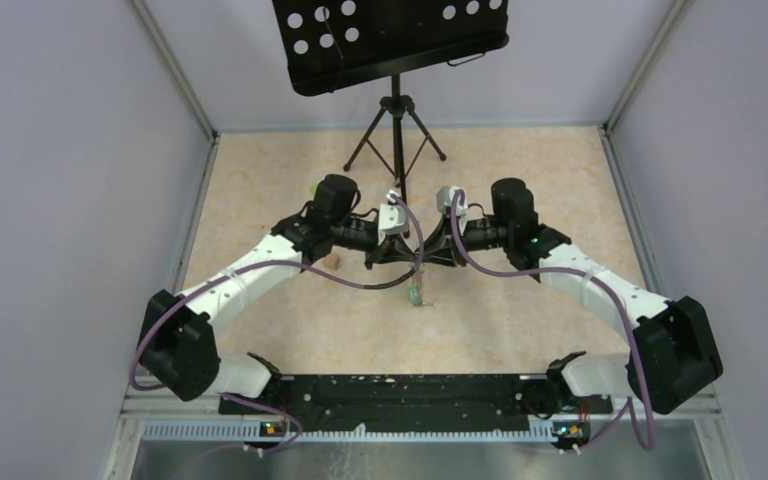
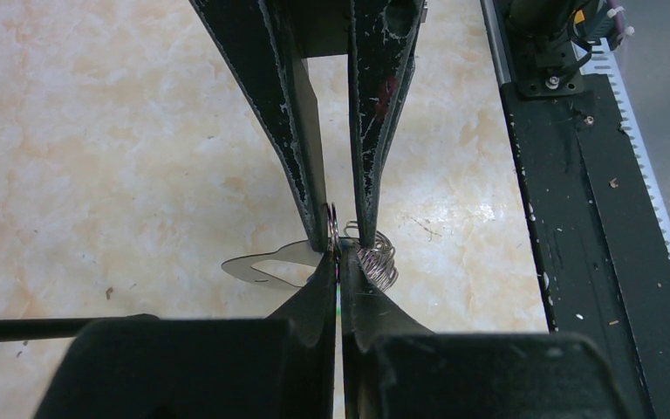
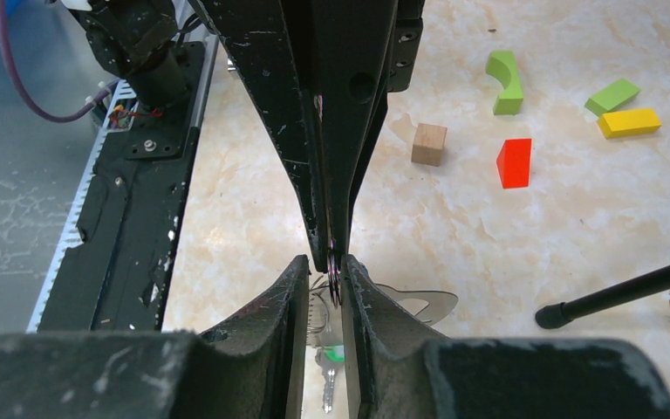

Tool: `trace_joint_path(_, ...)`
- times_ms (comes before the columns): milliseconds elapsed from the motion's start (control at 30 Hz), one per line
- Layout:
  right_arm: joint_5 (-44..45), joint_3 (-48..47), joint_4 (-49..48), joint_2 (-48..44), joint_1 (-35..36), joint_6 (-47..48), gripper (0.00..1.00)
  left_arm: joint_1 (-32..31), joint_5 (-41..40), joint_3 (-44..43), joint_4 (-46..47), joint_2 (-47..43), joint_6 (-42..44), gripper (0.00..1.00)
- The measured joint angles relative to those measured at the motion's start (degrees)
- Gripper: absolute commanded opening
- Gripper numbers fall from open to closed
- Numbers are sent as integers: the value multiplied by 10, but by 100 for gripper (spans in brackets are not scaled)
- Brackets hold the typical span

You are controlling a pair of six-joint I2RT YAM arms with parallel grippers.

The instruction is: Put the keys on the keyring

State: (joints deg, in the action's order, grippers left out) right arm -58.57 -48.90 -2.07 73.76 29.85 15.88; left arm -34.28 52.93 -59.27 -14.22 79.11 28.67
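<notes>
Seen from above, two robot arms reach inward over a pale marbled table (image 1: pixel 520 180) and meet tip to tip at its middle. On the left, the left fingers (image 2: pixel 310 301) are clenched tight on the keyring (image 3: pixel 334 281), which shows only edge-on as a thin metal loop raised off the table. A small coil of fine wire or chain (image 2: pixel 378 258) bunches just beside the loop. Below the meeting point hang the keys (image 3: pixel 328 384), one with a green tag (image 1: pixel 416 296). No blue tag is visible, and it is impossible to tell whether the keys are already threaded on. On the right, the right fingers (image 3: pixel 283 297) stand narrowly apart on either side of the same loop; it is unclear whether they press it. Farther right in the right wrist view, loose coloured blocks (image 3: pixel 515 163) lie on the table, well apart from the work. The loop looks light, stiff, thin and slippery, likely to twist in a loose grip, so it is best pinched across its flat faces. The keys will probably swing freely; the plastic tag or the key's head seems the surest place to hold.
</notes>
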Motion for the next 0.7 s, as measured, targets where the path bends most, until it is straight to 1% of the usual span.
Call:
trace_joint_path(100,0,0,0,0,0,0,18,0,0,0,0,0,0,0)
trace_joint_path(200,0,-1,0,0,0,-1,14,0,0,0,0,0,0,0)
trace_joint_path(367,0,-9,-1,0,0,-6,0,0,1,0,0,0,0,0)
trace_joint_path(700,3,-10,0,0,0,-9,0,0,1,0,0,0,0,0)
